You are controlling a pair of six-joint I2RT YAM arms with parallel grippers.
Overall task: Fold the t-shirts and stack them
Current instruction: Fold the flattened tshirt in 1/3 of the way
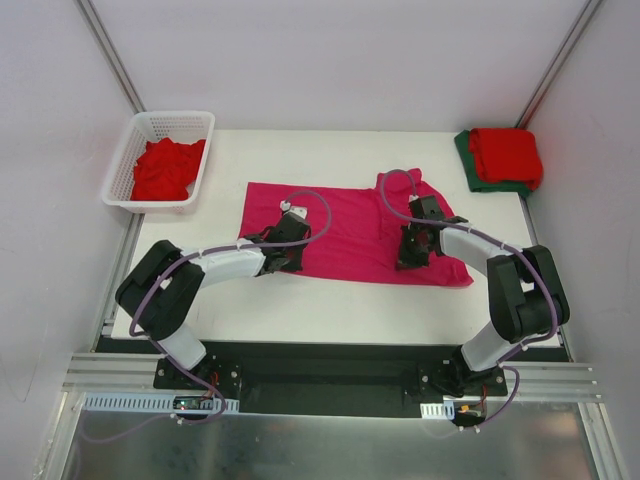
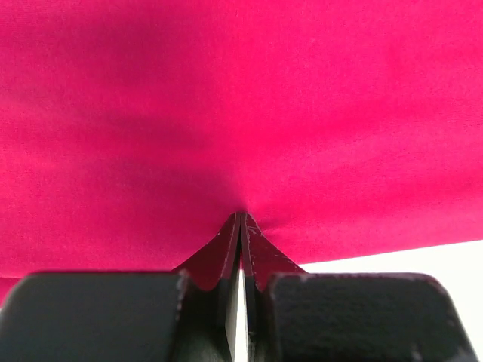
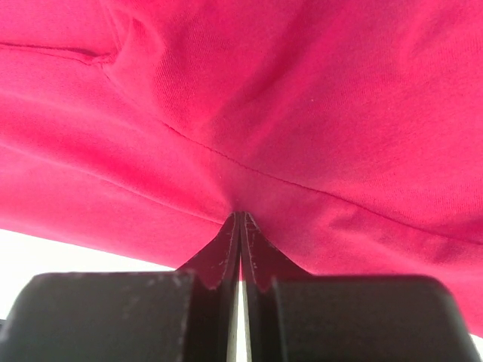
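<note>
A magenta-pink t-shirt [image 1: 350,228] lies spread across the middle of the white table [image 1: 330,310]. My left gripper [image 1: 284,258] is at its near-left edge and my right gripper [image 1: 411,256] at its near-right part. In the left wrist view the left gripper [image 2: 241,216] is shut, its tips pinching a pucker of magenta cloth [image 2: 249,105]. The right gripper [image 3: 241,215] is likewise shut on a pinch of the same shirt [image 3: 287,98], beside a seam. A folded red t-shirt [image 1: 507,154] lies on a dark green t-shirt [image 1: 468,160] at the back right corner.
A white lattice basket [image 1: 140,130] stands at the back left with crumpled red t-shirts [image 1: 165,168] inside. Grey walls and metal posts enclose the table on three sides. Purple cables loop above both wrists.
</note>
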